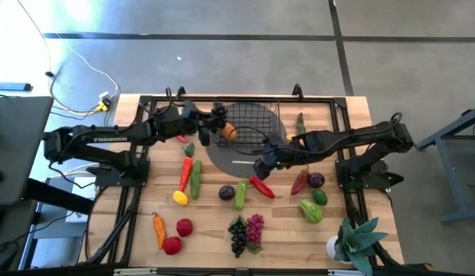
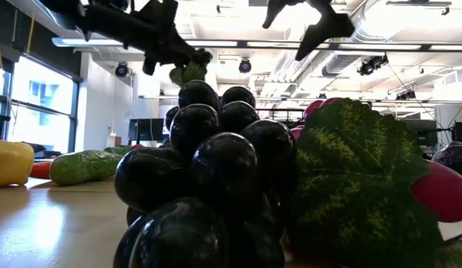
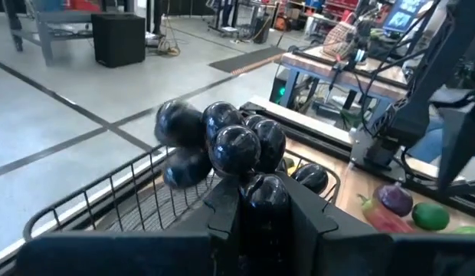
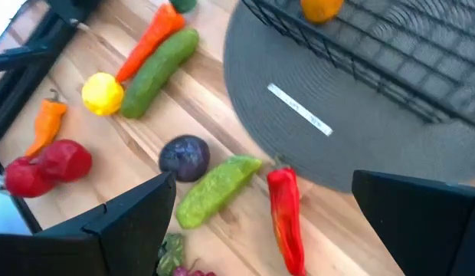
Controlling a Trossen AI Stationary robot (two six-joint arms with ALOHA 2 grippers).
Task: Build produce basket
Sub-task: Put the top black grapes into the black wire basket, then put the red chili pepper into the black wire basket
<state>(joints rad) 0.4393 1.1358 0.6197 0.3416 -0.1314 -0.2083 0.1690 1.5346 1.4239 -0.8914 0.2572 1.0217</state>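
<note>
Left hand (image 3: 257,218): closed on a cluster of glossy black toy grapes (image 3: 222,146), held above the near rim of the black wire-mesh basket (image 3: 107,195). In the high view this hand (image 1: 214,123) sits at the basket's (image 1: 260,115) nine-o'clock edge, so the drop point lies toward three o'clock from it; one orange toy fruit (image 1: 230,131) already rests inside. The basket stands on a grey round disc (image 1: 222,157) at the bench's (image 1: 145,230) twelve-o'clock side.

Right hand (image 1: 270,162): wide and empty, hovering at the disc's five-o'clock edge. A red chilli-shaped toy pepper (image 4: 287,218) lies just below it, its long axis running roughly from eleven to five o'clock in the high view (image 1: 261,185), clearly nearer to this arm than to the left. A green pod-like toy vegetable (image 4: 214,188) and a dark purple round toy (image 4: 184,157) lie beside it toward nine o'clock.
</note>
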